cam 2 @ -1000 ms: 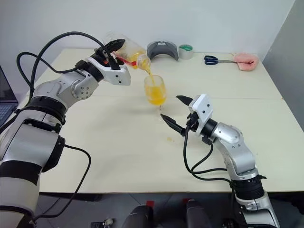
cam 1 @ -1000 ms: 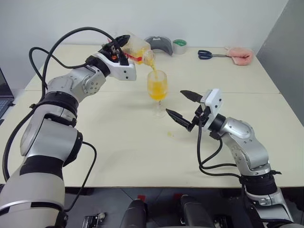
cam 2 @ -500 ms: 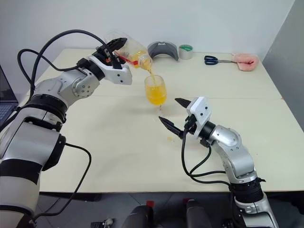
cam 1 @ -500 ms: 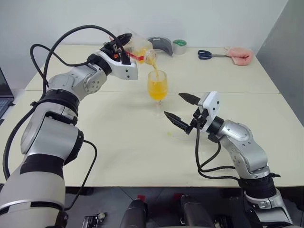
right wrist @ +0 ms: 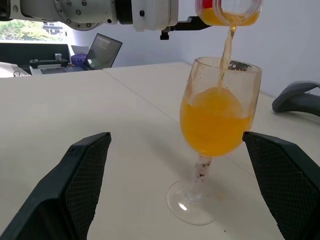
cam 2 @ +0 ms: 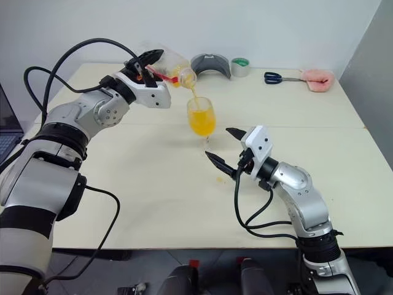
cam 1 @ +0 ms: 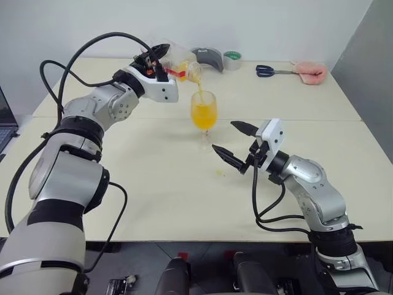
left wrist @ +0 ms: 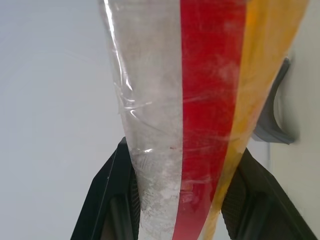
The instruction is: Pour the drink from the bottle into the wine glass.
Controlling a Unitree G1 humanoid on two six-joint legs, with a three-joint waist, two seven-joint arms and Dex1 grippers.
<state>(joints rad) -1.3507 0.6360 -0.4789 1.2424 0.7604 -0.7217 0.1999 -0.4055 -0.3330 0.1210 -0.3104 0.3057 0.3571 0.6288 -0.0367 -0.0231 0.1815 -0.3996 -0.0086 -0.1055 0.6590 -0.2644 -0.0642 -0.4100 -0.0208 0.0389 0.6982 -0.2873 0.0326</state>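
Left end effector (cam 1: pixel 161 57) above wine glass (cam 1: pixel 204 113)

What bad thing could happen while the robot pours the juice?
The wine glass is already well over half full while the drink streams from the tilted bottle, so it might overflow. Nothing holds the glass: the open right pincer sits beside it, so a bump could tip it. An orange spot on the table suggests splashing.
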